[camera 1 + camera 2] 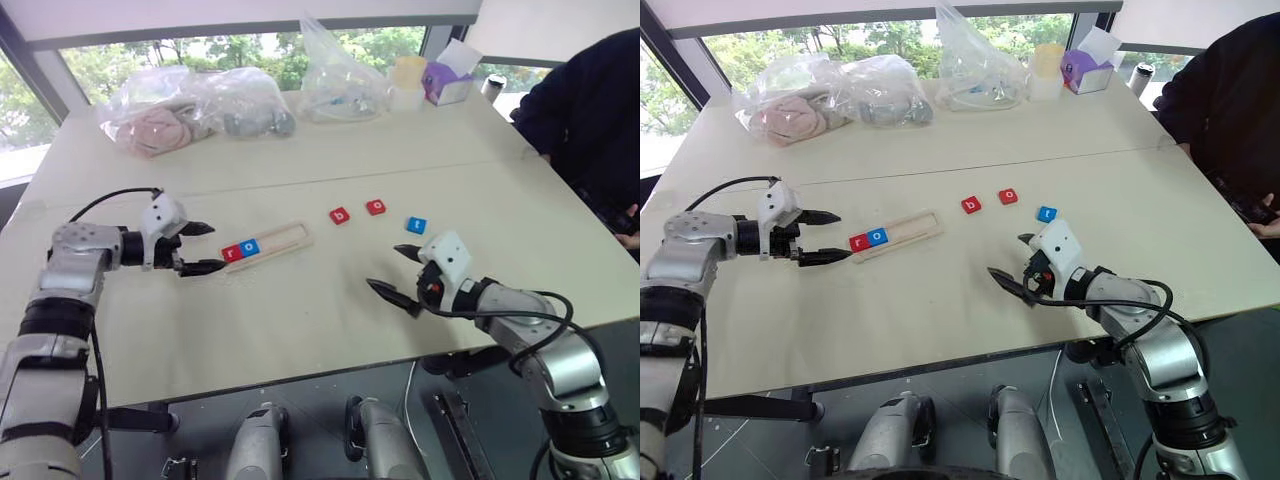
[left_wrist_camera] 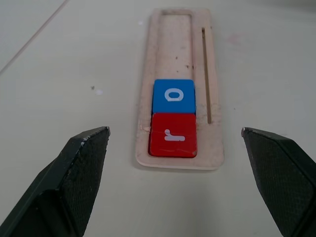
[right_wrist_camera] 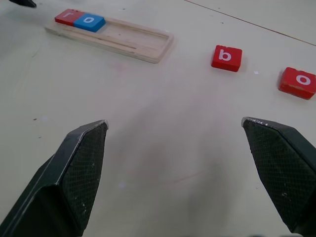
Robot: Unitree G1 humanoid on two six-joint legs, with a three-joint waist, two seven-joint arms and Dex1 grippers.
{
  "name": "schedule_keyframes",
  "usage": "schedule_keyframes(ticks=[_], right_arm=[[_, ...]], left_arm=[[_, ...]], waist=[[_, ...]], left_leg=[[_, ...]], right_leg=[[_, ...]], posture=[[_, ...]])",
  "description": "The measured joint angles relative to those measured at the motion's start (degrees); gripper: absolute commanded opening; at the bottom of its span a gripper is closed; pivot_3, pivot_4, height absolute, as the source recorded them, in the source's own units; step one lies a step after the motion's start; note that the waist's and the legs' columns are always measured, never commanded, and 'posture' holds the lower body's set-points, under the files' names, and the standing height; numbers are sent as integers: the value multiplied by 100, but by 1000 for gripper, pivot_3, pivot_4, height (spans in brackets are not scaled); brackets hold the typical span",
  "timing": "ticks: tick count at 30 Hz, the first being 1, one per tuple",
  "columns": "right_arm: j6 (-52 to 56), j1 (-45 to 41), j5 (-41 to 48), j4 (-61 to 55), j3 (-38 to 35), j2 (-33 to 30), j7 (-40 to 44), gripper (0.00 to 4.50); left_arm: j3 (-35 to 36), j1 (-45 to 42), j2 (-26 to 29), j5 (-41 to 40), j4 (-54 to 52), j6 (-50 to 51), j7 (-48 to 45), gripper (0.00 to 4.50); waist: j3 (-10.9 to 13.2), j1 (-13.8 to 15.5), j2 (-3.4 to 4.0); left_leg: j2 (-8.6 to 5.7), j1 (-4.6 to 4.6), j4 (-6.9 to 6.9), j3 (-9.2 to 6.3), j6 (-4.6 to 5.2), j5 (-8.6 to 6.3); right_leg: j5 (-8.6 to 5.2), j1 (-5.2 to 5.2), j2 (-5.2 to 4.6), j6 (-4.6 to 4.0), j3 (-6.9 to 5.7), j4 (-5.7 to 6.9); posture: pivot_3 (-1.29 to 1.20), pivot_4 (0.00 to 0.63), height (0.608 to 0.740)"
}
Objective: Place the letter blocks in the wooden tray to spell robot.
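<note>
wooden tray (image 1: 268,245) lies left of centre on the table (image 1: 300,330), red r (image 2: 173,134) and blue o (image 2: 173,96) already seated at its left end. red b (image 1: 340,215), red o (image 1: 376,207) and blue t (image 1: 416,225) lie loose to its right. left gripper (image 1: 198,248) wide open, empty, just off the tray's end; could bump and shift it. right gripper (image 1: 396,272) wide open, empty, near the loose blocks; risk of grabbing o before b.

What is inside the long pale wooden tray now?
The long pale wooden tray holds a red square block with "r" at one end and a blue square block with "o" touching it. The remaining recess is bare; under them is hidden.
</note>
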Motion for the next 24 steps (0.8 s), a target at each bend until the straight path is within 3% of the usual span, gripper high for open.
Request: schedule_keyframes(ticks=[5,9,24], right_arm=[[80,202,28,-300,46,-1,-33,4474],[139,226,40,-355,49,-1,-77,4474],[231,267,39,-433,50,-1,-220,4474]], left_arm=[[-141,-482,-212,428,1076,-708,-121,4500],[-157,-711,-358,628,1537,-1052,-92,4500],[-148,-943,-652,899,2042,-1311,98,4500]], waist=[[1,0,-4],[1,-38,-4],[1,108,-4]], left_leg=[[-1,-3,7,-16,1,1],[-21,-16,19,-141,4,5],[-2,-38,80,-152,-1,5]], right_leg=[[0,6,-5,2,-12,6],[1,56,-45,38,-121,7],[-21,54,-48,19,-154,25]], posture=[[0,150,725],[0,150,725],[0,150,725]])
